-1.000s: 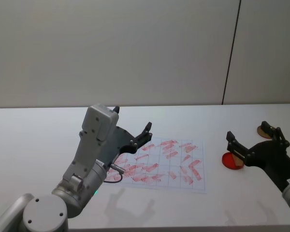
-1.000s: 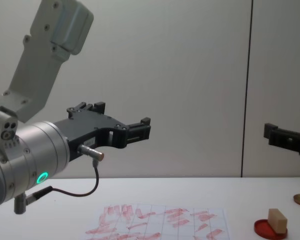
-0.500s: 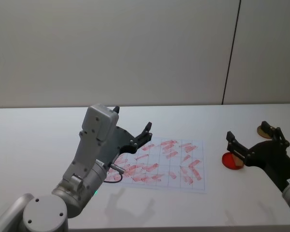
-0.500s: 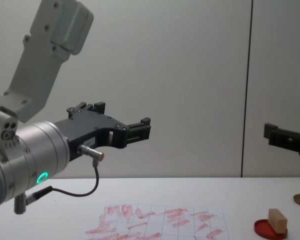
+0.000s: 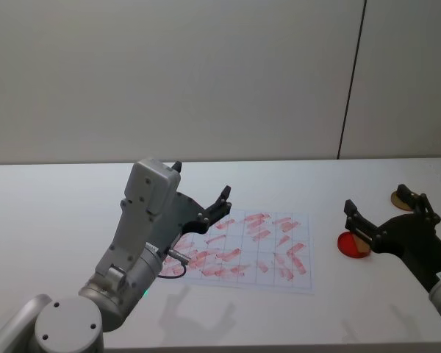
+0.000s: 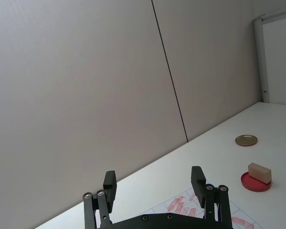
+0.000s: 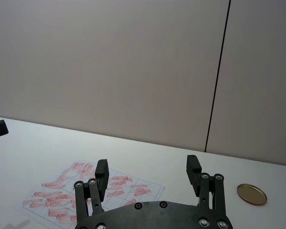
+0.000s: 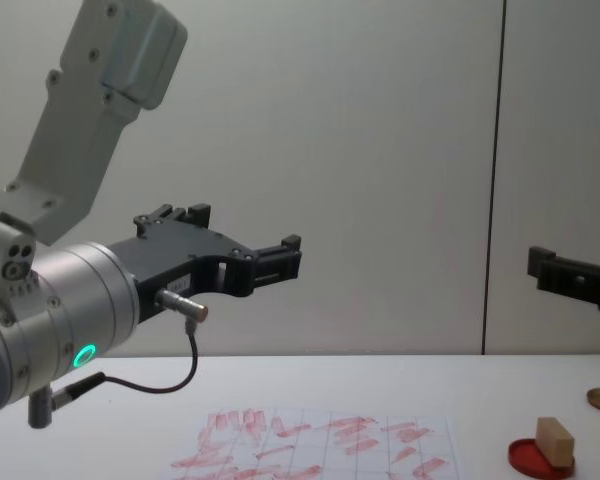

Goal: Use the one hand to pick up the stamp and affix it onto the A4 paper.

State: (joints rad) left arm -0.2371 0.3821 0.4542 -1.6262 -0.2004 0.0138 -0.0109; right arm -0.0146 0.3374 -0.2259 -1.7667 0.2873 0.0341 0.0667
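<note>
Two grippers, both empty. The right gripper (image 5: 375, 197) is held raised above the bench (image 5: 59, 213), fingers spread wide, roughly over the stamp (image 8: 554, 440), which stands on the red disc (image 8: 535, 462) to the right of the A4 paper (image 5: 250, 250). Step is judged as pre-grasp approach, stamp not yet picked. A descent is called for so the fingers straddle the stamp, then closing. The left gripper (image 6: 154, 174) is parked raised over the paper's left part, fingers wide apart. No brand or legible writing is seen.

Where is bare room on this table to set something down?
Bare table lies left of the red-stamped white grid paper and between it and the wall. Crowded: right side, with red round disc, tan wooden stamp block, brass disc.
</note>
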